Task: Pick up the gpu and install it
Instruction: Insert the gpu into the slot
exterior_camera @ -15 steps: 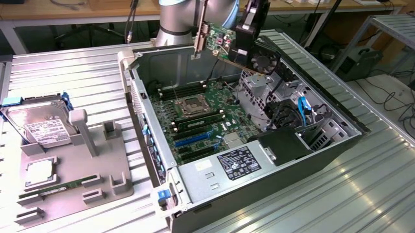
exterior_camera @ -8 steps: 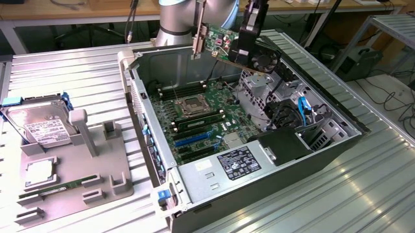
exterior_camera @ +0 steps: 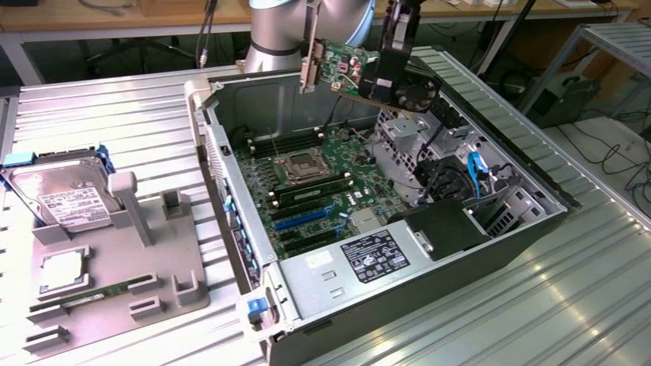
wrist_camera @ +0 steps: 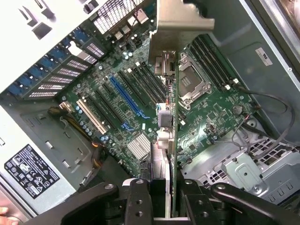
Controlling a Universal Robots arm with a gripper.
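Note:
My gripper (exterior_camera: 383, 72) hangs above the open computer case (exterior_camera: 508, 229), shut on the gpu (exterior_camera: 341, 62). The gpu is a green circuit board with a silver bracket (exterior_camera: 308, 55) along one end, held clear of the case's far rim. In the wrist view the gpu (wrist_camera: 169, 117) runs edge-on out from between my black fingers (wrist_camera: 139, 201), its bracket (wrist_camera: 180, 23) at the far end. Beneath it lies the green motherboard (wrist_camera: 211, 112) with its long blue slot (wrist_camera: 126, 96) and black slots beside it. The card touches nothing in the case.
A grey fixture tray (exterior_camera: 152, 282) at the exterior view's left holds a hard drive (exterior_camera: 66, 194), a processor (exterior_camera: 63, 271) and a memory stick (exterior_camera: 87, 299). Inside the case are the power supply (exterior_camera: 376, 255), a drive cage (exterior_camera: 407, 141) and cables (exterior_camera: 473, 171).

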